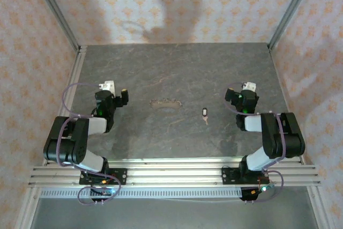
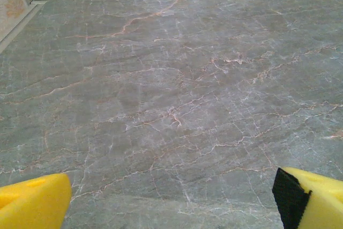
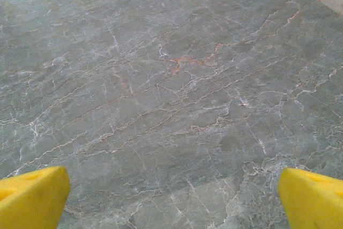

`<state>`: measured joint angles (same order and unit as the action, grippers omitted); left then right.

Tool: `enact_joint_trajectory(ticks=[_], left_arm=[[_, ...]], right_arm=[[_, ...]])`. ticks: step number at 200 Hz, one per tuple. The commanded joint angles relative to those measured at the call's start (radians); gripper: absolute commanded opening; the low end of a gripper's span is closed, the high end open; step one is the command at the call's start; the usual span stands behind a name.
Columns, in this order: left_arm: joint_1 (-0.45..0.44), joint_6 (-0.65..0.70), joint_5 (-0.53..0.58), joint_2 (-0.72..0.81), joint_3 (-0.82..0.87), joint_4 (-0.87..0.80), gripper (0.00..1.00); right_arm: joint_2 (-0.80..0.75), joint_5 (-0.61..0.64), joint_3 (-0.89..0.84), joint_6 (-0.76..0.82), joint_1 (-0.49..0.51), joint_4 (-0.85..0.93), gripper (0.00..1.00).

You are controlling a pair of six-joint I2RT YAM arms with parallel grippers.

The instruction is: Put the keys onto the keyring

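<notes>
The keyring (image 1: 166, 103), a broad tan-brown curved piece with a bumpy upper edge, lies flat near the middle of the grey marbled table (image 1: 177, 68). The small dark-headed key (image 1: 205, 113) lies just to its right, apart from it. My left gripper (image 1: 113, 95) hovers at the left, well clear of the keyring. At the right, my right gripper (image 1: 242, 97) is a short way from the key. In the left wrist view the gripper (image 2: 171, 205) is open, its yellow fingers (image 2: 32, 202) wide apart over bare table. The right gripper (image 3: 171, 202) is likewise open, its fingers (image 3: 32, 199) holding nothing.
Patterned walls with metal posts (image 1: 56, 12) enclose the table on three sides. An aluminium rail (image 1: 171, 172) carrying both arm bases runs along the near edge. Bare table surface lies ahead of both grippers.
</notes>
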<state>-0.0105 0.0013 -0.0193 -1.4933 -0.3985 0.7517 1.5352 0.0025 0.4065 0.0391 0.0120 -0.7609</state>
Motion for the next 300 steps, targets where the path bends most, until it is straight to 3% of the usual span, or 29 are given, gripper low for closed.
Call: enact_joint_trajectory(ticks=[1,163,175,193,216,240,279,300], left_arm=[[0.003,0.011,0.003,-0.004,-0.025,-0.006,0.99],[-0.013,0.02,0.025,-0.002,-0.034,-0.018,0.97],[-0.019,0.035,0.01,0.031,-0.081,-0.118,0.95],[-0.019,0.019,-0.021,0.068,-0.237,-0.429,0.94],[-0.02,-0.031,0.0,0.08,-0.371,-0.648,0.94],[-0.04,-0.074,-0.004,0.125,-0.426,-0.739,0.93],[-0.109,-0.257,-0.072,0.209,-0.493,-0.872,0.94],[-0.174,-0.369,-0.069,0.237,-0.512,-0.944,0.94]], right_arm=[[-0.012,-0.006,0.013,0.006,-0.001,-0.018,0.99],[-0.02,-0.018,0.012,0.007,-0.003,-0.019,0.99],[-0.071,-0.034,0.039,0.029,0.007,0.059,1.0],[-0.192,-0.023,0.124,-0.002,0.014,0.321,0.99],[-0.287,-0.032,0.178,-0.142,0.013,0.506,0.99],[-0.347,0.085,0.259,-0.402,0.012,0.76,0.99],[-0.437,-0.126,0.301,-0.42,0.02,0.884,1.0],[-0.441,-0.273,0.33,-0.398,0.043,0.952,0.91]])
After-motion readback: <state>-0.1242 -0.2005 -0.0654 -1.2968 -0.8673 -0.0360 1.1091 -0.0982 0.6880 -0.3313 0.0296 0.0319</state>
